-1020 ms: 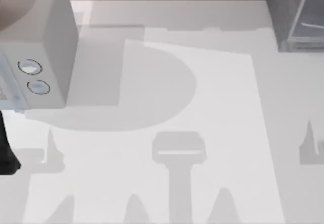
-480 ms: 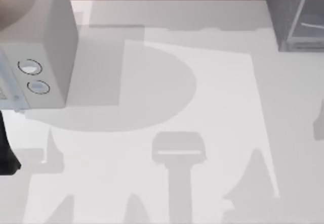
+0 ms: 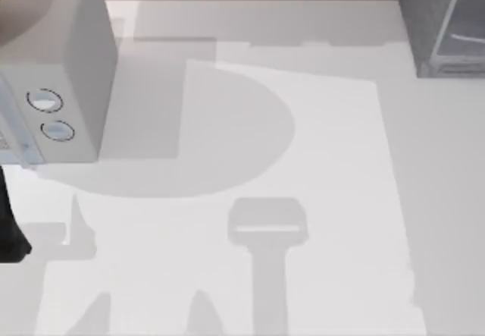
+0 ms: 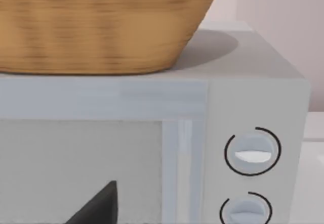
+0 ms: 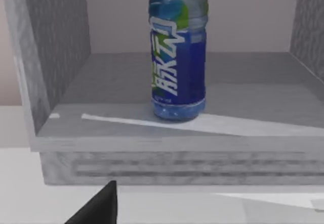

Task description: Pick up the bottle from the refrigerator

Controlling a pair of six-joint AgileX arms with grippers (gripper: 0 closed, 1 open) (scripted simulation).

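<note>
Facing bottle (image 5: 177,57); right arm's shadow gone.

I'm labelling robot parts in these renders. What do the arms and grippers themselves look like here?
Little of them shows. The left arm is a plain black, matte column at the top view's left edge, no cables or markings visible. Each wrist view shows one black, pointed, wedge-shaped finger: the left gripper's finger and the right gripper's finger, both unmarked.
</note>
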